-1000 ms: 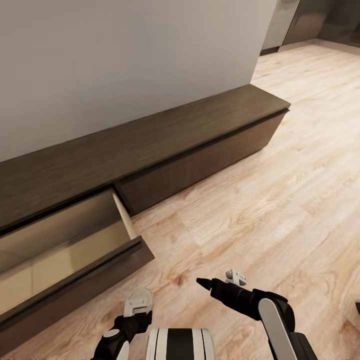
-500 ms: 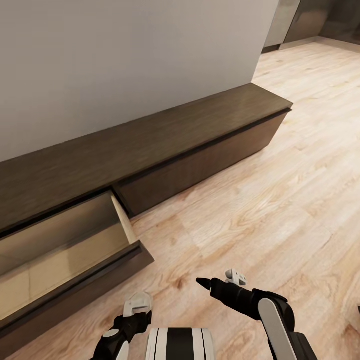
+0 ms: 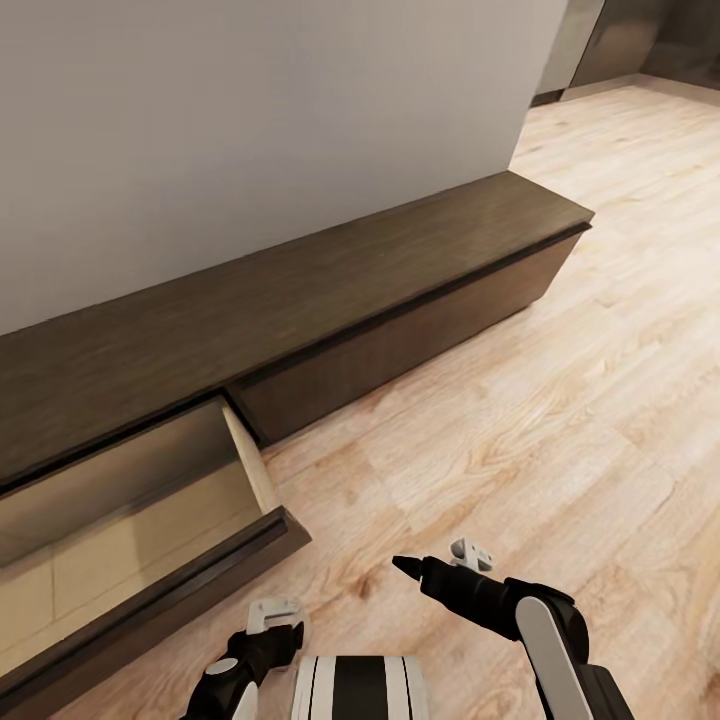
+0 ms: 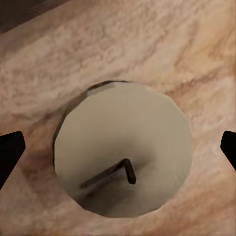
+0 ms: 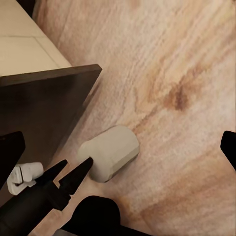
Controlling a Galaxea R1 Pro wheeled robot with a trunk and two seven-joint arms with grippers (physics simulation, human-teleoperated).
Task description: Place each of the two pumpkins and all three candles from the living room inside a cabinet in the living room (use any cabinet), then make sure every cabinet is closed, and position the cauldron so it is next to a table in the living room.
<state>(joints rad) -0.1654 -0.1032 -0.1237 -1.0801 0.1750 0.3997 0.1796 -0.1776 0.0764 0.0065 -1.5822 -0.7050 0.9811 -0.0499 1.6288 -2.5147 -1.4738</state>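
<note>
Head view, left to right: open drawer (image 3: pixel 130 520) of the long low dark-brown cabinet (image 3: pixel 330 300) at far left, pulled out over the wood floor (image 3: pixel 520 430), pale beige inside, nothing visible in the part that shows. The rest of the cabinet runs along the grey-white wall (image 3: pixel 250 130) toward the right, its other drawer front shut flush. Grey kitchen units (image 3: pixel 610 45) at far top right.

Bottom of the head view: left gripper (image 3: pixel 272 618) just in front of the drawer's front corner, pointing down at the floor. The left wrist view looks straight down on a cream-white candle (image 4: pixel 123 155) standing on the floor (dark bent wick on top), with the two dark fingertips (image 4: pixel 10 150) wide apart on either side of it and not touching it. So the left pincer is spread, nothing in it.

The right wrist view shows the same candle (image 5: pixel 109 153) on the floor just beside the drawer's dark front corner (image 5: pixel 46 105), with the left gripper's dark fingers (image 5: pixel 66 178) over its near edge; whether they touch it there can't be told.

Right gripper (image 3: pixel 440 562) further right, low over bare floor, pointing left. Its own tips (image 5: pixel 228 147) sit at opposite edges of the right wrist view, apart, holding nothing.
</note>
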